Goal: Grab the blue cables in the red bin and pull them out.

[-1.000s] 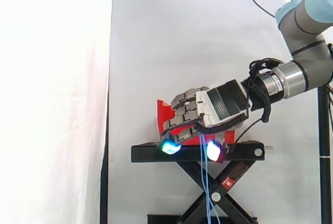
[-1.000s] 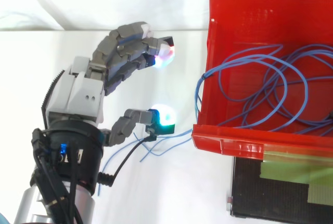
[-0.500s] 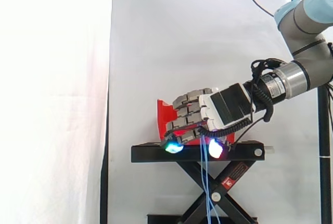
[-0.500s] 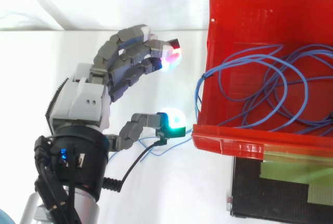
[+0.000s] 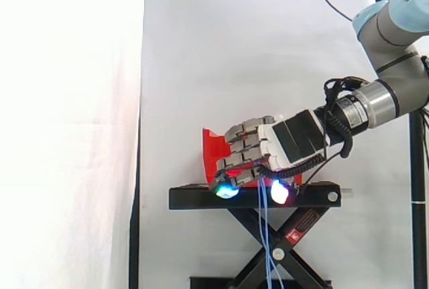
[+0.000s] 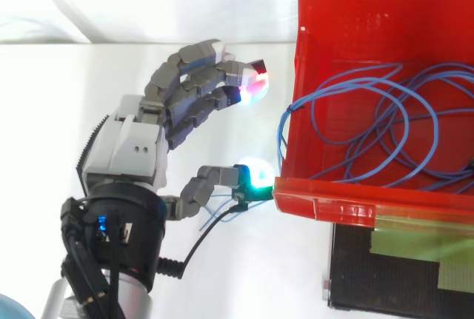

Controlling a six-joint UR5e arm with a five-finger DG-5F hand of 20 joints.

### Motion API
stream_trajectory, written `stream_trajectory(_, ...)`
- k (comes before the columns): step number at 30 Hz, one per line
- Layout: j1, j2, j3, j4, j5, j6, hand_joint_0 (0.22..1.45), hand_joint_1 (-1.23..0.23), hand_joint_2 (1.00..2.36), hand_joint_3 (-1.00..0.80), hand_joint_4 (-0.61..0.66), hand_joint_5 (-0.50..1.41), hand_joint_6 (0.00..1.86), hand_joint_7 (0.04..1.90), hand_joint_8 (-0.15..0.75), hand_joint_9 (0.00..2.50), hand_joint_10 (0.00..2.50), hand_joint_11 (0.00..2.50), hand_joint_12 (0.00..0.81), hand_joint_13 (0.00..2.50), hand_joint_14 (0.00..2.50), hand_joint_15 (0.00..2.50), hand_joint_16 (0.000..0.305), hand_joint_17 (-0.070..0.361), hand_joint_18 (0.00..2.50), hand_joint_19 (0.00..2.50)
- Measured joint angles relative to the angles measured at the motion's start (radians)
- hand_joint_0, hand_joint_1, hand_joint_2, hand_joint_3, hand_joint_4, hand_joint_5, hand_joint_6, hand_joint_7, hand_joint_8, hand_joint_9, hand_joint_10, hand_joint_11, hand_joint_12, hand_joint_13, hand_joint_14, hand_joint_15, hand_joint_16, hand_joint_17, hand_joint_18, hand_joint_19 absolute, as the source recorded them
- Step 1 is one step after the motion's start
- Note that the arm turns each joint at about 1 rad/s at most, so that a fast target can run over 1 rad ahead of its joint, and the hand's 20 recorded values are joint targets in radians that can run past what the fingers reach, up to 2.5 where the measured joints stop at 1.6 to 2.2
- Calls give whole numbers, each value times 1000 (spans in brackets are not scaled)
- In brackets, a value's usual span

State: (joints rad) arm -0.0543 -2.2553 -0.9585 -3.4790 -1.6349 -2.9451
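Spilling fr. red bin (image 6: pixel 326 206), blue cables (image 5: pixel 264 235) hang just below hand (image 6: pixel 133 149).

Bin (image 6: pixel 348 15): plain red.
Cables (image 6: pixel 385 123): light blue.
Hand (image 6: pixel 127 149): grey fingers, white palm; pads (image 6: pixel 254 86) glowing pink-red and green.
Stand (image 5: pixel 201 198): black, with what looks like a red label (image 5: pixel 303 224).
Curtain (image 5: pixel 234 47): white.
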Motion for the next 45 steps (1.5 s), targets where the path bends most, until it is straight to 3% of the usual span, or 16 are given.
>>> stream_trajectory(13, -8, -1, -2, 1, 0, -19, 764, -827, 1000, -1000, 217, 542, 13, 384, 243, 546, 18, 430, 359, 774, 28, 847, 49, 109, 384, 640)
stream_trajectory(25, -12, -1, -38, 28, 0, -21, 765, -826, 1000, -1000, 223, 551, 14, 398, 244, 545, 16, 431, 356, 771, 28, 845, 48, 109, 385, 643)
stream_trajectory(45, -24, 0, -38, 29, 0, -38, 770, -831, 1000, -1000, 247, 693, 14, 642, 247, 555, 17, 440, 356, 779, 29, 845, 48, 108, 388, 641)
